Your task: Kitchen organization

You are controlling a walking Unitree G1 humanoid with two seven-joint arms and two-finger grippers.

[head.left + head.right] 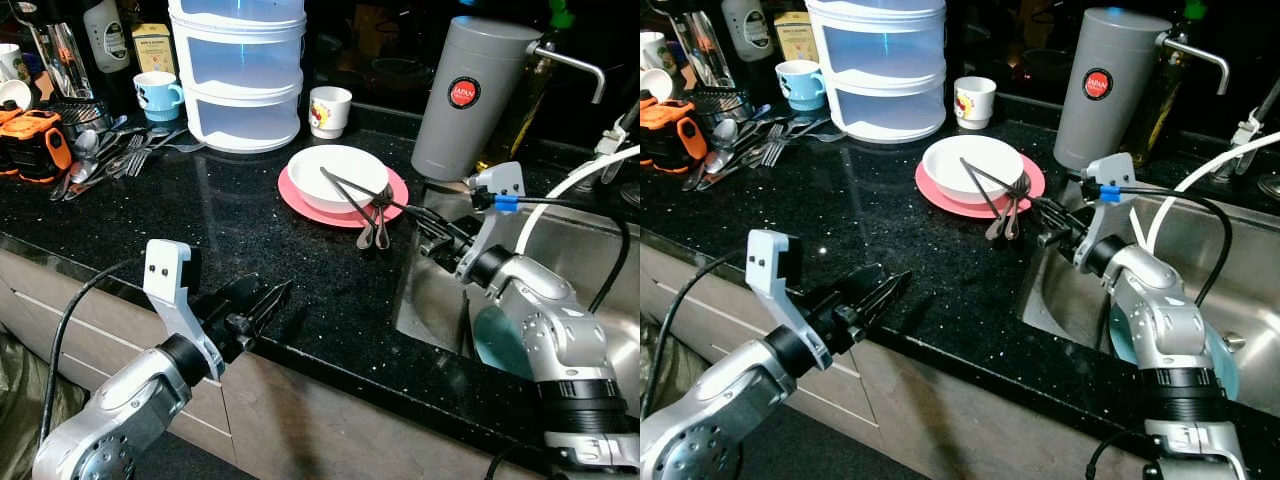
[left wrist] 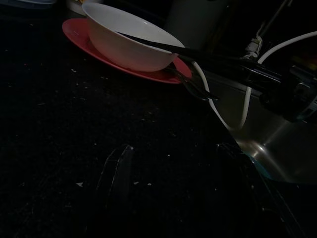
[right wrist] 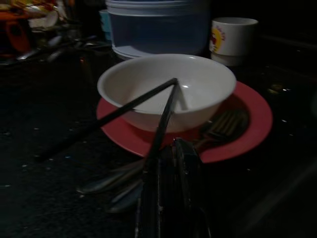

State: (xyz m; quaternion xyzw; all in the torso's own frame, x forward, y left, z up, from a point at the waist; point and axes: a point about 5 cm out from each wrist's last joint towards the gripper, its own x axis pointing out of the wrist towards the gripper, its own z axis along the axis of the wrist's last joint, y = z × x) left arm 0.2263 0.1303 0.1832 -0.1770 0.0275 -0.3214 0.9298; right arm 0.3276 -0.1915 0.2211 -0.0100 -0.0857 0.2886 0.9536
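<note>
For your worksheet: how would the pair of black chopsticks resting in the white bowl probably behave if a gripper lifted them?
The black chopsticks look thin, rigid and smooth, so they are probably light but slippery. Crossed, tips in the white bowl and leaning over its rim, they may scissor apart or roll. The right gripper sits by their outer ends.

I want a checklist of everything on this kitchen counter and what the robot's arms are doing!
Surface: black speckled countertop, stainless sink at the robot's right.
Job's things: white bowl on a red plate; black chopsticks resting in the bowl; a spoon and a fork leaning off the plate's edge.
Clutter: loose cutlery pile, blue mug, white cartoon cup, stacked clear containers, grey thermos, orange tool.
Grippers: right end effector shut on one chopstick beside the plate; left end effector open, over the counter's front edge.
Cables: white hose, black wire near the sink.
Surroundings: faucet, bottles.
</note>
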